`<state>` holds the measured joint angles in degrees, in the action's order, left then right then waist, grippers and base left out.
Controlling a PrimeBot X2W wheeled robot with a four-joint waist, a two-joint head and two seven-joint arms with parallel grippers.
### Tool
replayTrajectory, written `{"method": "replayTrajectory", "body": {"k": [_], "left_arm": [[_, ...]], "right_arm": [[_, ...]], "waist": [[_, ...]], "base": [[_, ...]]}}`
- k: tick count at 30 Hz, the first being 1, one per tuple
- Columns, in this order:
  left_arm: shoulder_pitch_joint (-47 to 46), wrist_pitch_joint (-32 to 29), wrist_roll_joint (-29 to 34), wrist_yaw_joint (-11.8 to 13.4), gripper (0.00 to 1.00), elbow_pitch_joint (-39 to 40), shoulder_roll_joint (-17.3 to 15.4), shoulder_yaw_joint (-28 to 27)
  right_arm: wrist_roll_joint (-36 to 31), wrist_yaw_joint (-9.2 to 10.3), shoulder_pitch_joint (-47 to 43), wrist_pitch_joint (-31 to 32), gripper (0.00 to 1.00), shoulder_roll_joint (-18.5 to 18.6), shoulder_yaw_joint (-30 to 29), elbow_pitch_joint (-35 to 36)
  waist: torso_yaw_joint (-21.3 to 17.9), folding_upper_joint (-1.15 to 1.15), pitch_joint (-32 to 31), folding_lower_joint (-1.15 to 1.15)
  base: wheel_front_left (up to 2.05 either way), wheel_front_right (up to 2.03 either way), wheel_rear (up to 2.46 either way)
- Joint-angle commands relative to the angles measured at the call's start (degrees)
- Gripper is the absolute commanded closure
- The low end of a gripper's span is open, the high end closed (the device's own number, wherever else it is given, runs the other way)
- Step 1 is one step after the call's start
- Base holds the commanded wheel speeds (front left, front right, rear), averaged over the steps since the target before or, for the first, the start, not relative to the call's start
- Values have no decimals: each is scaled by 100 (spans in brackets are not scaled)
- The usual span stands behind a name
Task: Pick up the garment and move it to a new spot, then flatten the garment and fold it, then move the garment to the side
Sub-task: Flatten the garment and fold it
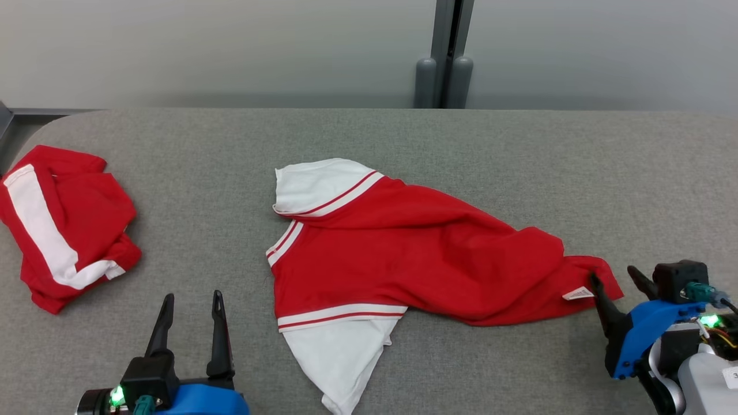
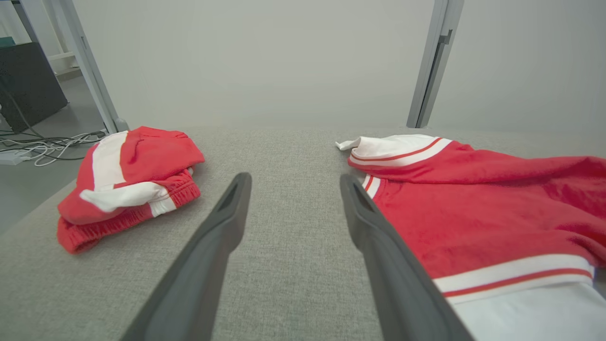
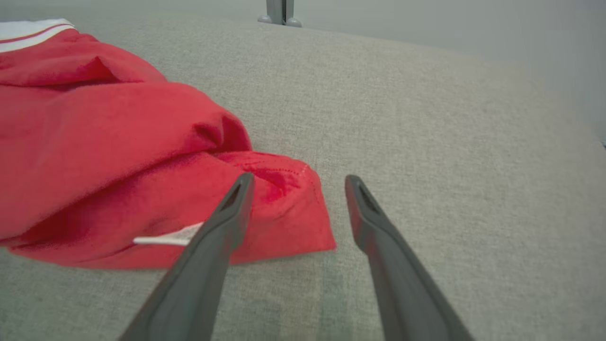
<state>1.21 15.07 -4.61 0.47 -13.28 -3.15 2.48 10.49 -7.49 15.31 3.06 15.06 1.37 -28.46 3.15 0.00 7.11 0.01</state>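
Flattening step, I reckon: red-and-white shirt (image 1: 403, 253) lies rumpled mid-table (image 1: 490, 150). Left gripper (image 1: 193, 295) and right gripper (image 1: 613, 274) both gape wide, empty. Right sits at the bunched hem corner (image 3: 284, 208). Next I pinch that corner and pull outward.

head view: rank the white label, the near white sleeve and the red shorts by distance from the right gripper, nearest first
1. white label, on the red shirt, beside the right gripper
2. near white sleeve, bottom centre
3. red shorts, far left
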Motion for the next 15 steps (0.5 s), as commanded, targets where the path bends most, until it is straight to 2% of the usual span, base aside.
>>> {"method": "replayTrajectory", "body": {"k": [1,4,5,6,7,15], "left_arm": [[-113,15,-25,17,0,2,12,-4],[-189,15,-20,31,0,2,18,16],[-200,15,-25,39,0,5,18,15],[-200,15,-26,44,0,8,19,9],[-194,15,-26,46,0,10,19,5],[-138,15,-13,51,0,-32,23,-26]], "right_arm": [[70,-1,108,31,0,28,46,-136],[200,-1,227,4,0,10,165,-517],[268,-1,281,-51,50,-13,205,-617],[324,-1,319,-89,85,-38,258,-721],[379,-1,347,-143,100,-54,314,-808],[598,-1,374,-1083,100,-81,503,-1114]], "waist": [[54,0,68,-1],[94,0,147,-1],[98,0,165,-1],[97,0,179,-1],[97,0,194,-1],[33,0,89,-1]], "base": [[0,0,0],[0,0,0],[0,0,0],[0,0,0],[0,0,0],[0,0,0]]}}
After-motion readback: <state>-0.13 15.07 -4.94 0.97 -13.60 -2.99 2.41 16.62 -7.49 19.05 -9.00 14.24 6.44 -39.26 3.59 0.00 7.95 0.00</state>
